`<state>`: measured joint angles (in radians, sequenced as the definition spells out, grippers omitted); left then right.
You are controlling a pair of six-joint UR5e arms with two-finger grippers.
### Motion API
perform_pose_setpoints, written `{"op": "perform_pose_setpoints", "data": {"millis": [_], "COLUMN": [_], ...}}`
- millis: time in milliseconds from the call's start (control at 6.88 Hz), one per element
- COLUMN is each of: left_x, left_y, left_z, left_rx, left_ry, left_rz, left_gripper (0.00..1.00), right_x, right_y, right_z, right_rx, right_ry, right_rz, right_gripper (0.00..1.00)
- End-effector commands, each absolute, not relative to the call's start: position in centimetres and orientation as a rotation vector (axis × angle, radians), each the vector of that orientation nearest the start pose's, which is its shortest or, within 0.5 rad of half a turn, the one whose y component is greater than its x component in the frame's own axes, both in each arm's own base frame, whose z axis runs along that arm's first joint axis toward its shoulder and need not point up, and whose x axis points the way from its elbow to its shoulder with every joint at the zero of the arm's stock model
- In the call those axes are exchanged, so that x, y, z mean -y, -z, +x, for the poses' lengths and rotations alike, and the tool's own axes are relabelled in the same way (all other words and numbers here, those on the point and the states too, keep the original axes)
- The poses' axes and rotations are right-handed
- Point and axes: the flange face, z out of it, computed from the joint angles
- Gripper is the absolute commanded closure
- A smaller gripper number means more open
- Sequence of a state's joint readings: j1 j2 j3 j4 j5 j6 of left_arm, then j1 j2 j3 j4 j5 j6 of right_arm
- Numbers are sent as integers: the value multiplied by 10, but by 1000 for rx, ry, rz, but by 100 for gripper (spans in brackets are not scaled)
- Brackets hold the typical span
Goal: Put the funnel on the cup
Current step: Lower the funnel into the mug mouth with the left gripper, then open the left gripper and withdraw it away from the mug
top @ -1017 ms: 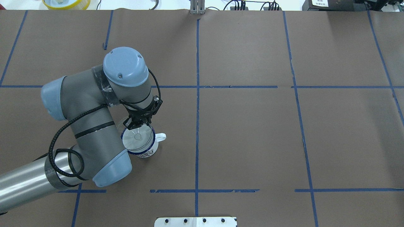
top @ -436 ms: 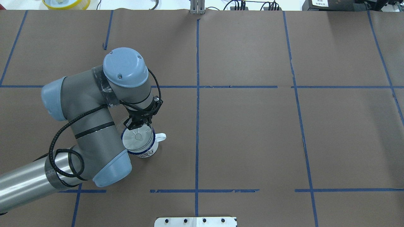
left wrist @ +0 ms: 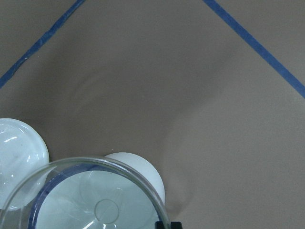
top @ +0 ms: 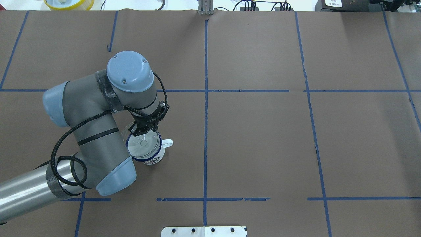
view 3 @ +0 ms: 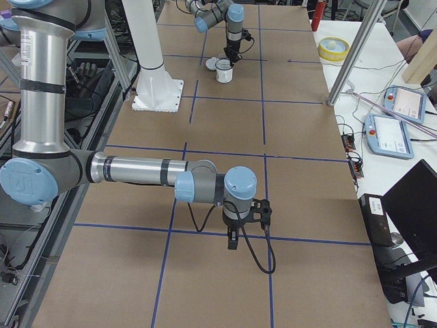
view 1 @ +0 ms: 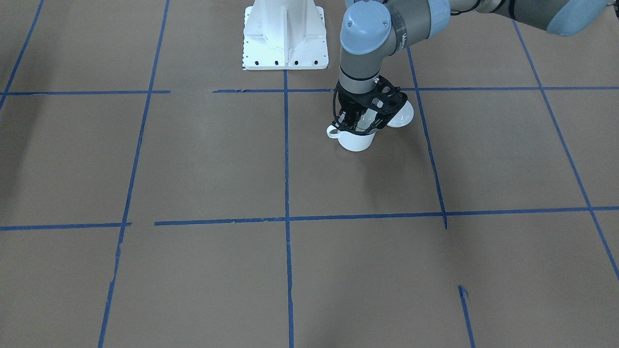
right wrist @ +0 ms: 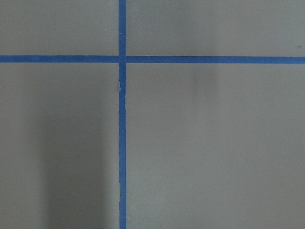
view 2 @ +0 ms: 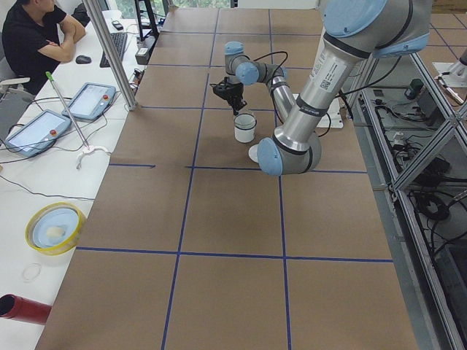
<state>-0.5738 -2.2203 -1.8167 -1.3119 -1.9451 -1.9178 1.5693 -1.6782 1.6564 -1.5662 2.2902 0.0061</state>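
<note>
The white enamel cup (top: 154, 159) with a dark blue rim stands upright on the brown table, its handle pointing right. The clear funnel (top: 143, 145) rests in its mouth, cone up. In the left wrist view the funnel's rim rings the cup's (left wrist: 145, 174) rim. My left gripper (top: 143, 130) points down at the far edge of the funnel and is shut on its rim; it also shows above the cup (view 1: 357, 141) in the front view (view 1: 358, 126). My right gripper (view 3: 232, 244) hangs low over bare table far off; I cannot tell its state.
A round white lid (view 1: 403, 116) lies on the table just beside the cup, on the robot's left side, and shows in the left wrist view (left wrist: 14, 157). The white robot base (view 1: 285, 34) stands behind. A yellow dish (top: 69, 3) sits beyond the far table edge.
The left arm's wrist has shifted very slightly toward the robot. The funnel and cup have not moved.
</note>
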Motion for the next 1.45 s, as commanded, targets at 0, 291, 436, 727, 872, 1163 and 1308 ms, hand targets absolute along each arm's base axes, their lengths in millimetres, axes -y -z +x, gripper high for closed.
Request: {"op": "perform_pose_setpoints", "data": {"millis": [0,291,436,727,872,1163,1308], "left_x": [427,427,426,438,457,483,504], "left_y": [-210,-210,-206,-192,-192,-227,-257], "left_z": [483,484,480,454,421,354,310], "left_rx": [-684,-684,-695,-742,-768,-783,-797], "left_ry": [759,760,758,695,645,436,325], "left_rz": [-295,-295,-290,-242,-187,-97,-65], "left_gripper": [94,0,0,0,0,0,0], "right_x": [445,445,445,445,445,445,445], "right_y": [-670,-670,-670,-671,-670,-670,-670], "right_z": [67,67,67,67,67,67,67], "right_rx": [719,719,719,719,719,719,719], "right_ry": [-10,-10,-10,-11,-10,-10,-10], "right_rz": [-19,-19,-19,-20,-19,-19,-19], "right_gripper": [0,0,0,0,0,0,0]}}
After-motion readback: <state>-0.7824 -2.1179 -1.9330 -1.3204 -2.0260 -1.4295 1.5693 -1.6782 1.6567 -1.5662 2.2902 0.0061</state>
